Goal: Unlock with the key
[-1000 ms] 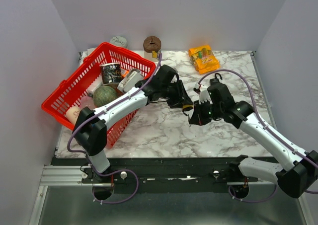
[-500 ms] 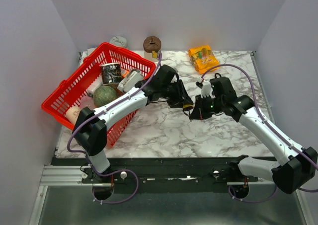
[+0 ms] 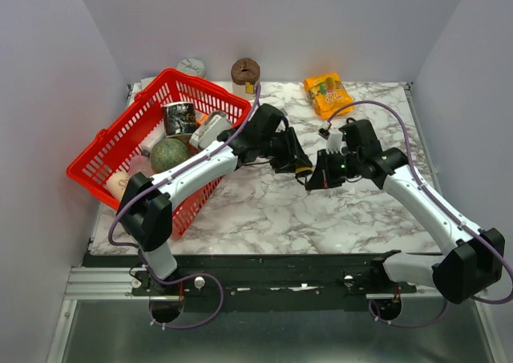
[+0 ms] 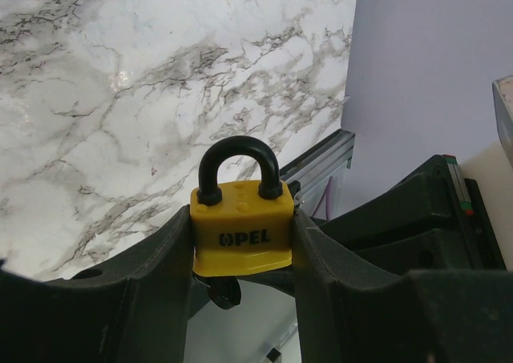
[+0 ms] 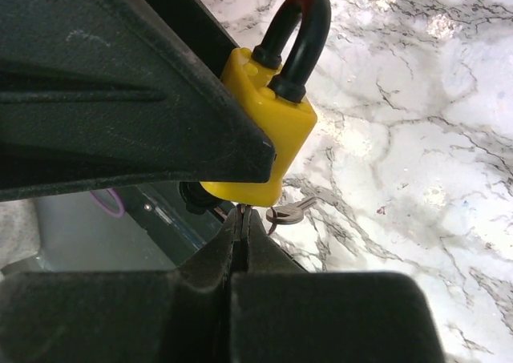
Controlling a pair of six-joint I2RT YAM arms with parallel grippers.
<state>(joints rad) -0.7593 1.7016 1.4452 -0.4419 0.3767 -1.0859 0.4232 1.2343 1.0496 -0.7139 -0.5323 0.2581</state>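
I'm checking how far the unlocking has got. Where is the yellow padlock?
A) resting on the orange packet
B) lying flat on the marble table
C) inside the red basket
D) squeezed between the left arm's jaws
D: the padlock sits clamped between the left arm's jaws, one pressing each side of its body.

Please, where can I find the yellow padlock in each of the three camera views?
Top external: near the centre, the yellow padlock is clamped in the left hand.
Left wrist: middle, slightly low, upright between the fingers.
Right wrist: upper middle, tilted, black shackle on top.
Shared landmark: the marble table behind it.
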